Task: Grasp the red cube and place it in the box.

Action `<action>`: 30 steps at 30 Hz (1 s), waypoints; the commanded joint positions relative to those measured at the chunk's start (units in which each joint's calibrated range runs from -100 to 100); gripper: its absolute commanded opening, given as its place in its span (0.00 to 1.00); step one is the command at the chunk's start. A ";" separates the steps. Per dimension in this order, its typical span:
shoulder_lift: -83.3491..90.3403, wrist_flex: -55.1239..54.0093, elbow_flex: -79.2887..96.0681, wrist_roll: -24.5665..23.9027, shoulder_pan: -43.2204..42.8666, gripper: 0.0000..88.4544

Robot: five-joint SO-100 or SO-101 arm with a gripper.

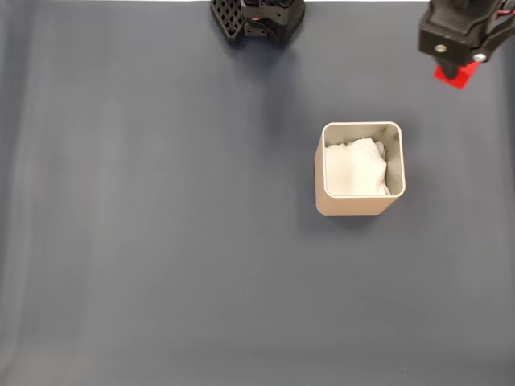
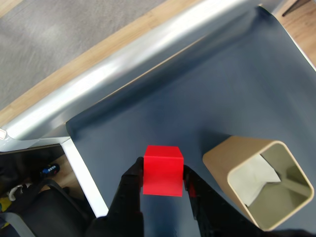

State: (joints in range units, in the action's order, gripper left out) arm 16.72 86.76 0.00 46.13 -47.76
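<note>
Wrist view: black fingers (image 2: 132, 178) pressed to both side faces of the cube (image 2: 163, 170), gripper (image 2: 163, 182) closed only to cube width and holding it, apparently lifted off the mat (image 2: 217, 89). Box (image 2: 260, 183) just right of the cube here, apart from it, mouth open and tilted toward the camera, white padding (image 2: 256, 180) inside.

Fixed view: gripper (image 1: 456, 68) near the top right corner, up and right of the box (image 1: 360, 168), with a sliver of cube (image 1: 455, 75) poking out beneath. Arm base (image 1: 257, 18) up and left of the box.

Step in hand, by judgement: grasp done, carry under way. Next move: travel toward the box, centre over the mouth, clear the near rim, lower a little, then spread the fingers so the cube drops onto the padding.
</note>
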 commanded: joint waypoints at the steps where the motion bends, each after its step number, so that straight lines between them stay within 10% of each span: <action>1: 3.75 2.33 -2.28 -0.24 3.64 0.04; 30: 4.18 -3.17 -1.37 3.81 25.86 0.04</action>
State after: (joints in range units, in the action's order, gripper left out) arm 19.57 84.81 0.00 49.55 -23.04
